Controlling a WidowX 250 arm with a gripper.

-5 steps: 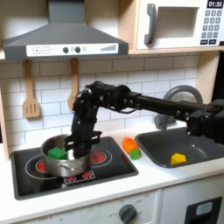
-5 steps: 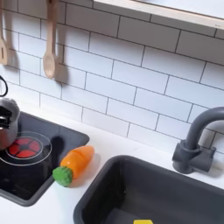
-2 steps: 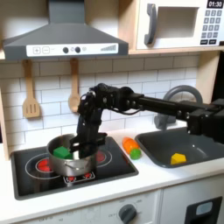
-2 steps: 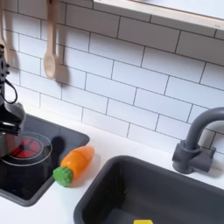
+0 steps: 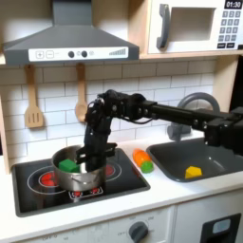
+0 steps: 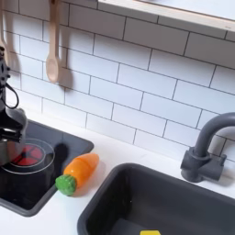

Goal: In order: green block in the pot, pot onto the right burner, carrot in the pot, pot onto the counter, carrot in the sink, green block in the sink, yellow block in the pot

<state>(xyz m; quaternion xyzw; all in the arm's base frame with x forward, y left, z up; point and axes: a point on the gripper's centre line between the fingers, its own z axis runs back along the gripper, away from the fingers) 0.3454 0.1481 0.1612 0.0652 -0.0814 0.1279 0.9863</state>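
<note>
In the first exterior view the steel pot [image 5: 72, 172] stands on the black cooktop [image 5: 123, 183], between the two burners. The green block [image 5: 66, 165] lies inside it. My gripper [image 5: 92, 163] reaches down onto the pot's right rim and looks shut on it. The carrot [image 5: 142, 159] lies on the off-white counter [image 5: 176, 191] between cooktop and sink, also seen as carrot [image 6: 78, 172] in the second exterior view. The yellow block [image 5: 194, 172] rests in the dark grey sink [image 5: 169, 159]. The right burner [image 5: 106, 171] glows red beside the pot.
Wooden utensils [image 5: 33, 104] hang on the tiled wall behind the cooktop. The arched faucet [image 6: 207, 147] stands behind the sink [image 6: 119, 197]. A range hood [image 5: 66, 43] overhangs the cooktop and a microwave [image 5: 195, 24] sits above the sink.
The pot has slid to the first exterior view's right along with my gripper, toward the right burner. Over the last half second they have moved only slightly.
</note>
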